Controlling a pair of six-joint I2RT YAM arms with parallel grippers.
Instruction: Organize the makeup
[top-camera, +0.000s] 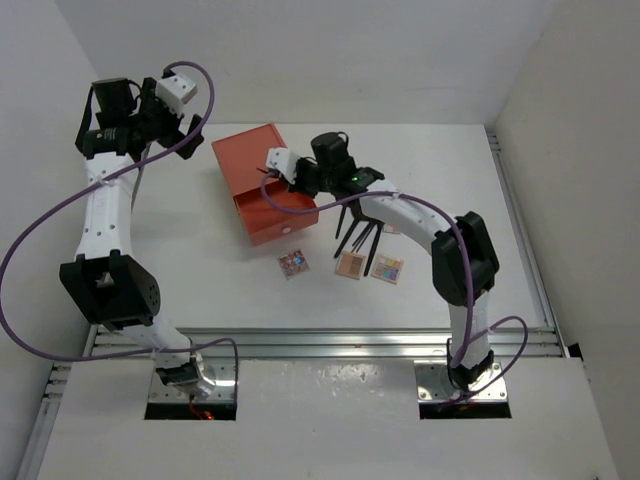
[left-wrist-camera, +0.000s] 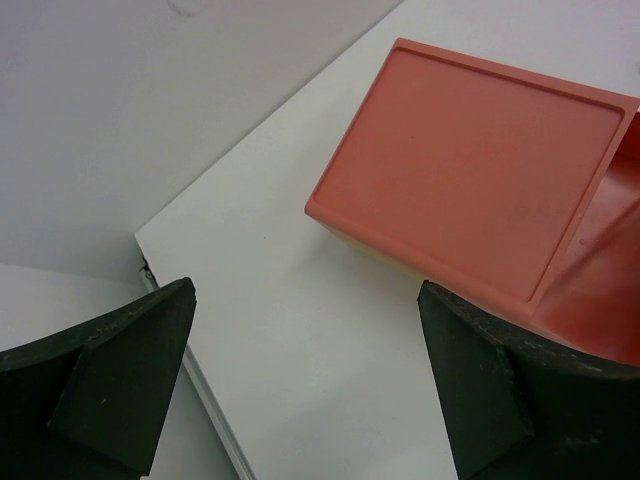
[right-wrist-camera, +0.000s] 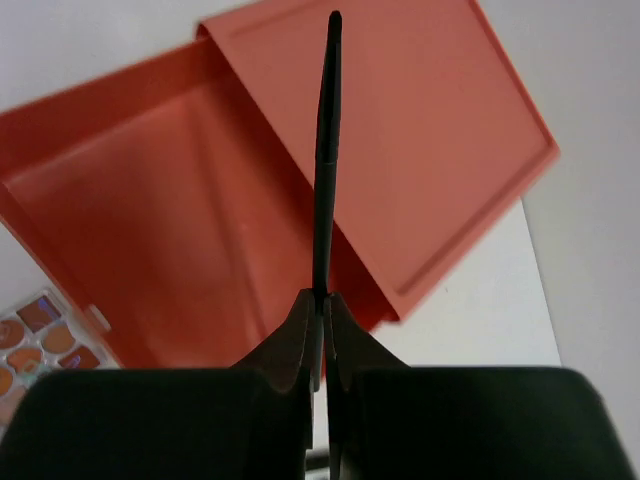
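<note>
Closest to the lens in the right wrist view, the right gripper (right-wrist-camera: 322, 300) has its two fingers pinched tight on a thin black makeup brush (right-wrist-camera: 325, 150). The brush sticks straight out from the fingertips over the open drawer. The left gripper (left-wrist-camera: 305, 292) hangs with its jaws spread wide and nothing between them, raised over the far left part of the white table (top-camera: 180, 270) and looking down at the table edge and the box's flat top. On the table, left of centre, sits the orange drawer box (top-camera: 250, 160). Its drawer (top-camera: 275, 218) is pulled out toward the arms, and its inside looks bare where it shows. Nearer the arm bases, three small eyeshadow palettes (top-camera: 350, 265) lie flat in a loose row, apart from one another, the leftmost just beside the drawer's front. A fourth, pinkish palette (top-camera: 390, 228) peeks out from under the right arm, its shape mostly hidden. Several loose black brushes (top-camera: 355, 238) fan out below that arm, their near ends reaching the two right-hand palettes.
</note>
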